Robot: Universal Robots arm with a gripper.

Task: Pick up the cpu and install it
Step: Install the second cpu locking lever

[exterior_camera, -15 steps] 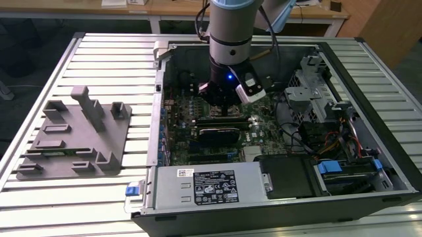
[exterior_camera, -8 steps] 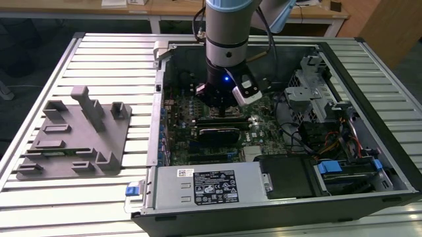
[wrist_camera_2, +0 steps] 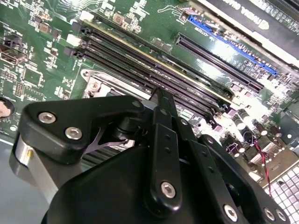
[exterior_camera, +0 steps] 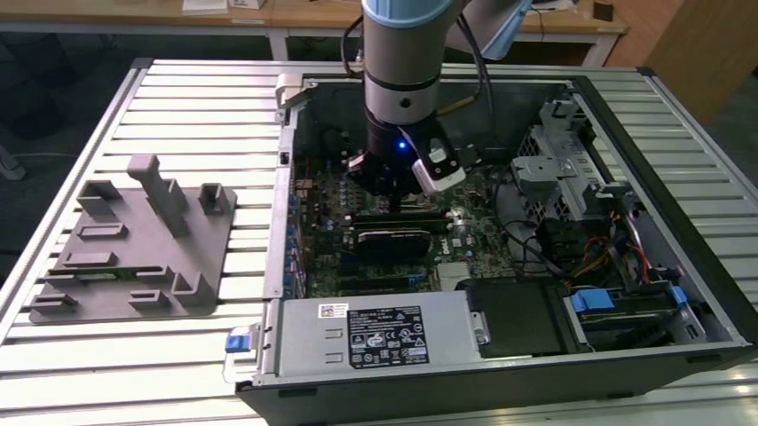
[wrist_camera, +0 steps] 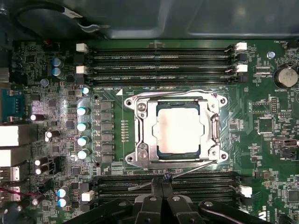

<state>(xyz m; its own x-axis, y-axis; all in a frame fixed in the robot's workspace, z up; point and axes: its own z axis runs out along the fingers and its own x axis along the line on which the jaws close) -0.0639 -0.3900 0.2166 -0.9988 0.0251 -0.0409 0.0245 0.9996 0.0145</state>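
Observation:
The cpu (wrist_camera: pixel 179 128), a silvery square chip, lies flat inside the metal socket frame (wrist_camera: pixel 141 130) on the green motherboard (wrist_camera: pixel 261 98). My gripper (wrist_camera: pixel 162 181) hangs just beside the socket's edge, over the black memory slots (wrist_camera: pixel 205 184). Its two black fingers are pressed together with nothing between them. In the second wrist view the joined fingertips (wrist_camera_2: pixel 160 95) point at the memory slots. In the exterior view the gripper (exterior_camera: pixel 397 188) reaches down into the open computer case (exterior_camera: pixel 616 115).
A grey plastic holder block (exterior_camera: pixel 130 244) stands on the slatted table at the exterior view's left. Inside the case are a power supply (exterior_camera: pixel 367 333), a drive cage (exterior_camera: pixel 566 164) with cables, and a row of capacitors (wrist_camera: pixel 82 126) beside the socket.

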